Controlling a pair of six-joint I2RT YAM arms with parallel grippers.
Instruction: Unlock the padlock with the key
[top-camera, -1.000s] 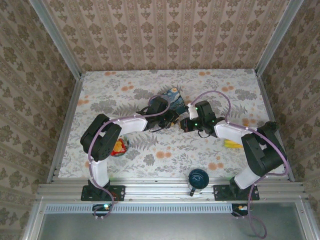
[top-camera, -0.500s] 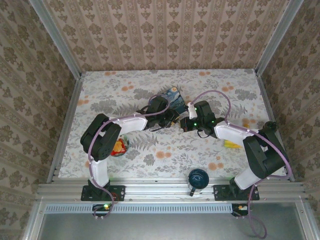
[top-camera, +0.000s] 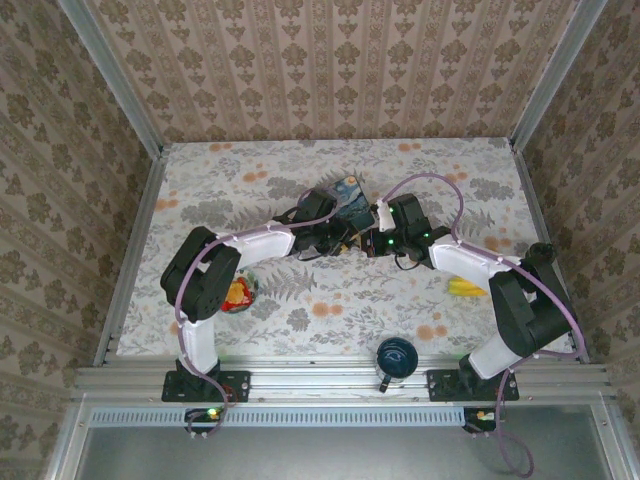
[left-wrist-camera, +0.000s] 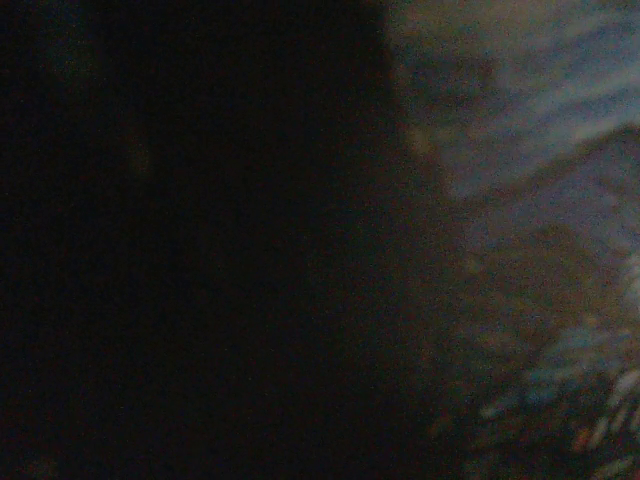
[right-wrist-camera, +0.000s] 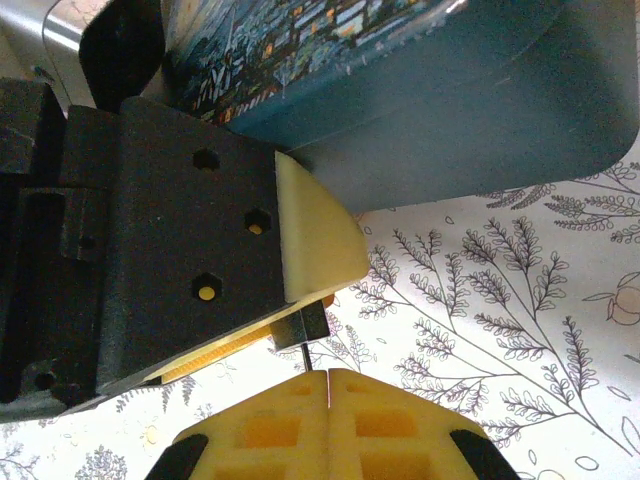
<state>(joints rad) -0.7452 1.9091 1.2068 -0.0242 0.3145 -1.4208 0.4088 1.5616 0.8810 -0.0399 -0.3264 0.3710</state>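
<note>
**Operator:** Start with the top view.

**Spotter:** Your left gripper (top-camera: 343, 238) and right gripper (top-camera: 368, 244) meet nose to nose mid-table, just in front of the painted tin (top-camera: 347, 192). The lock is too small to pick out between them from up there.

**Operator:** Anything else on the table (top-camera: 440, 170)?

**Spotter:** A blue mug (top-camera: 397, 360) at the near edge, well apart from your work.

**Operator:** Left wrist?

**Spotter:** Dark and blurred, with a bluish patterned smear on the right. From it I cannot tell what the jaws are doing.

**Operator:** Right wrist, then.

**Spotter:** That one helps you most. Your right fingers are pressed flat together, with a thin metal sliver pinched in the seam, which I take for the key (right-wrist-camera: 306, 357). Its tip meets the underside of the padlock (right-wrist-camera: 301, 324). That is the small dark block that looks clamped between the left gripper's pale finger pads (right-wrist-camera: 315, 235), with the tin close behind.

**Operator:** What can go wrong from here?

**Spotter:** Three things, I judge.
- You hold the key by very little. Twist before it is fully seated and it may swivel in the pads or slip out.
- Push off-axis and it can bend or jam at the keyway.
- Your left grip has little of that tiny body. A hard push could tip the padlock or shove it out of the jaws toward the tin.

Line up, ease in, then turn.
</note>
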